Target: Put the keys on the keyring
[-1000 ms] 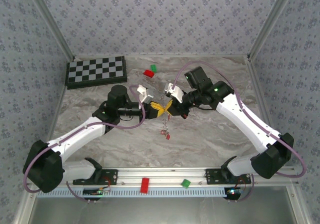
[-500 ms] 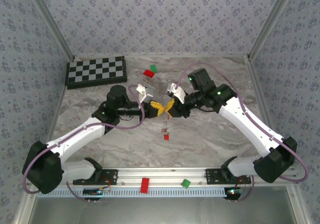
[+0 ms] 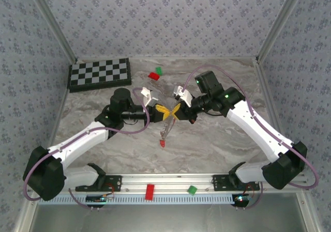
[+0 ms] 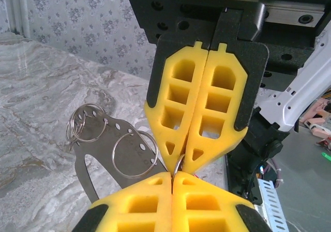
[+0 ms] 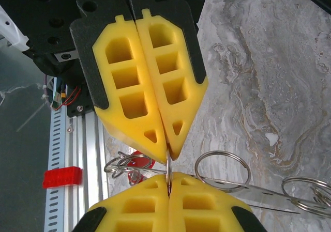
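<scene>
Now the left end effector (image 4: 172, 176) and right end effector (image 5: 169, 178) pinch the keyring (image 4: 95, 157) tip to tip, keys (image 3: 162, 144) dangling just below; grip firmly, twist slowly

Robot lab cell w/ checkerboard (image 3: 100, 74), alu rail (image 3: 170, 179) (papered walls (image 3: 165, 20)).

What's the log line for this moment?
left hand: shut on keyring | right hand: shut on keyring | hands: tip to tip | key: hanging below
</scene>
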Robot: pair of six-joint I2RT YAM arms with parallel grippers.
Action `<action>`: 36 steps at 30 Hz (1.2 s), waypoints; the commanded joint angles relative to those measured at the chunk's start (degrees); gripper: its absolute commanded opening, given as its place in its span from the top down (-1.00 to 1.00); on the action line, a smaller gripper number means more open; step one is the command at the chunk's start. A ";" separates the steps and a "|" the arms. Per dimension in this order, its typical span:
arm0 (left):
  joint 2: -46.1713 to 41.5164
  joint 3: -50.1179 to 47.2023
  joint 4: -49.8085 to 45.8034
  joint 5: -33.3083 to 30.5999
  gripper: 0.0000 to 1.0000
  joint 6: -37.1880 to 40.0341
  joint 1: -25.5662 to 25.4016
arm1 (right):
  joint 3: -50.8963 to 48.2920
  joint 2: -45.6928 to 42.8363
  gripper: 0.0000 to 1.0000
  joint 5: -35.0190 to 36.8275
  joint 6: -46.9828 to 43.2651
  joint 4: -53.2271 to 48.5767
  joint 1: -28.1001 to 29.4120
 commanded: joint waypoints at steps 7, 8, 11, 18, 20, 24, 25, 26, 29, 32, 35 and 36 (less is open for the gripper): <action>0.75 1.66 2.00 2.25 0.69 0.43 -0.65 | 1.37 0.45 1.00 -1.98 -0.30 -1.23 0.60; 0.92 1.66 1.95 2.25 0.69 0.43 -0.73 | 1.46 0.46 1.00 -1.89 -0.29 -1.30 0.68; 1.31 1.90 1.55 2.61 0.65 0.79 -1.08 | 1.46 0.40 1.00 -1.72 -0.35 -1.26 0.69; 2.51 2.68 -0.36 3.02 0.68 1.85 -1.53 | 1.35 0.30 1.00 -1.80 -0.35 -1.11 0.70; 2.43 2.62 0.63 2.99 0.87 1.22 -1.52 | 1.33 0.39 1.00 -1.81 -0.22 -1.19 0.78; 2.07 2.05 1.58 1.95 1.00 0.76 -1.60 | 1.09 0.32 1.00 -1.50 -0.34 -1.11 0.68; 1.94 1.91 1.89 1.77 1.00 0.62 -1.62 | 0.93 0.23 1.00 -1.24 -0.35 -1.08 0.70; 1.83 1.84 2.09 1.54 1.00 0.43 -1.56 | 0.83 0.05 1.00 -0.94 -0.35 -0.93 0.70; 1.15 0.73 4.11 0.24 1.00 -0.41 -1.52 | 0.09 -0.82 0.84 -1.45 -0.36 -1.22 0.28; 0.26 -0.18 6.52 -0.36 1.00 -1.77 -1.29 | -2.04 -2.81 0.54 -0.88 1.57 0.83 -0.71; -0.59 -0.80 8.64 -0.53 1.00 -3.17 -1.26 | -6.93 -6.72 0.52 -2.29 5.14 6.03 -2.62; -0.75 -1.04 9.56 -0.41 1.00 -3.76 -1.23 | -9.64 -8.44 0.51 -3.11 6.74 9.03 -3.34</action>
